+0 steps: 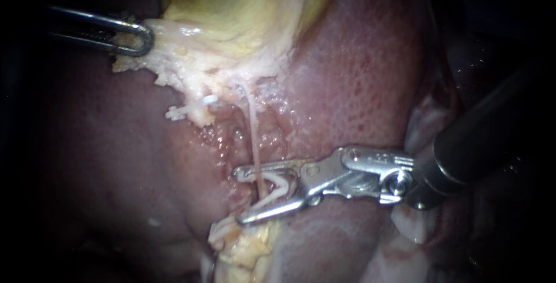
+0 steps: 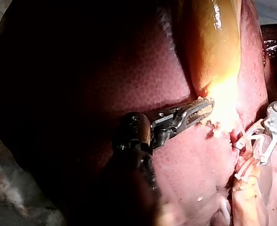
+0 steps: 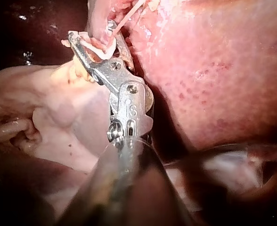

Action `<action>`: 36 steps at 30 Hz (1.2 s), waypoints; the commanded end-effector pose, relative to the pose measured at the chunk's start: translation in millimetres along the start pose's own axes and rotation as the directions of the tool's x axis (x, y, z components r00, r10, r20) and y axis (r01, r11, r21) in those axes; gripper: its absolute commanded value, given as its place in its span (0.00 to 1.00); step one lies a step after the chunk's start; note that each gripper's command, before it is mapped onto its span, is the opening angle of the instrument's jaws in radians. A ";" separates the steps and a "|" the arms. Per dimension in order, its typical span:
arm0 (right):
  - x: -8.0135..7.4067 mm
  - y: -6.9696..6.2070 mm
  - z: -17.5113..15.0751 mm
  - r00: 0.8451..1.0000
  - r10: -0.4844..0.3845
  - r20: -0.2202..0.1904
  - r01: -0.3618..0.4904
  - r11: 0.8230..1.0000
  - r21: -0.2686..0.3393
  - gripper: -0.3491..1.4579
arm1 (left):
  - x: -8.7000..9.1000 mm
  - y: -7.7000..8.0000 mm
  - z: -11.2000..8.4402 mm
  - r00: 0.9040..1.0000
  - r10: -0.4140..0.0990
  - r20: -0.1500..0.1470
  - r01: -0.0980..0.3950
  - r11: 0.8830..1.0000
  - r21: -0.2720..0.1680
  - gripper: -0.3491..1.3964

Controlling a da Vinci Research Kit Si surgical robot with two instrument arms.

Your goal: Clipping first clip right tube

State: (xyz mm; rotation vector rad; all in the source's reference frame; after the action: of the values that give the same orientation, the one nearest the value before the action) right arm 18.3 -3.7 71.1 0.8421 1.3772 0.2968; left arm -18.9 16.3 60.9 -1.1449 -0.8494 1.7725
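- L instrument (image 1: 136, 39): jaws were clamped on the pale lower edge of the gallbladder (image 1: 231, 5), holding it up off the liver (image 1: 359, 69).
- Tube (image 1: 252, 127): a thin pale strand that ran taut from the gallbladder's neck down across the raw bed. No closed clip showed on it in the endoscope view.
- R instrument (image 1: 239, 197): jaws stood wide apart but carried an open white clip (image 1: 278, 189) seated against both. The tube passed between the clip's legs, approx mid-jaw.
- R wrist view agreed: the tube crossed inside the open clip.
- Progress, my read: approach and positioning were done. Squeezing the clip shut wasn't yet done, and release and backing off were left after that.
- Small white bit (image 1: 200, 103) lay beside the tube, toward the L instrument. Clip or tissue shred, couldn't tell.
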 end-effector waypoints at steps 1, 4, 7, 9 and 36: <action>0.4 -0.6 0.1 1.000 -0.001 -0.002 0.001 1.000 0.011 0.47 | 0.0 0.0 0.0 1.000 0.000 0.000 0.000 1.000 0.000 0.00; 0.9 -2.0 0.6 1.000 -0.003 -0.005 0.003 0.999 0.035 0.45 | 0.0 0.0 0.0 1.000 0.000 0.000 0.000 1.000 0.000 0.00; 1.4 -2.9 1.0 1.000 -0.004 -0.002 0.004 0.998 0.061 0.44 | 0.0 0.0 0.0 1.000 0.000 0.000 0.000 1.000 0.000 0.00; 1.7 -3.2 1.1 1.000 -0.005 -0.002 0.005 0.997 0.072 0.42 | 0.0 0.0 0.0 1.000 0.000 0.000 0.000 1.000 0.000 0.00; 1.8 -4.0 -0.9 0.987 0.156 -0.033 -0.156 0.988 0.007 0.00 | 0.0 0.0 0.0 1.000 0.000 0.000 0.000 1.000 0.000 0.00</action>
State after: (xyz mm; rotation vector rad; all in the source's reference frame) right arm 16.7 -5.0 67.0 0.9572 1.3445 0.4320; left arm -18.9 16.3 60.9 -1.1449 -0.8489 1.7724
